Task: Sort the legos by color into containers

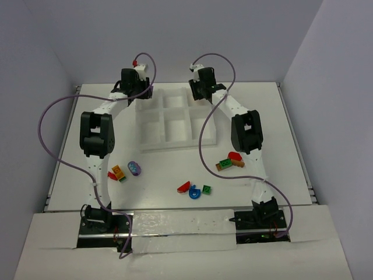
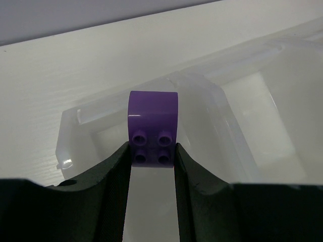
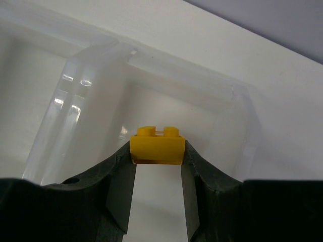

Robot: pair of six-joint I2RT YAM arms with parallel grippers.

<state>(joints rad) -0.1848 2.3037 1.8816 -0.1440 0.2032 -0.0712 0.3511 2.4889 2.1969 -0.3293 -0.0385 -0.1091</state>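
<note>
- Pinching a purple brick [image 2: 153,121], left gripper [image 2: 151,154] hangs over the tray's [image 1: 148,139] 10 o'clock cell.
- Over the 2 o'clock cell, right gripper [image 3: 157,156] clamps a yellow brick [image 3: 157,145].
- Both look light, stiff, slick; grab flat sides.

Left gripper [image 1: 141,93] hangs over the far-left corner of the white tray [image 1: 150,137], right gripper [image 1: 201,93] over its far-right corner; loose legos [image 1: 195,192] lie scattered on the table [image 1: 280,116] on the tray's near side.

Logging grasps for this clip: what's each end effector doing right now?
Left end effector: closed on a purple lego.
Right end effector: closed on a yellow lego.
</note>
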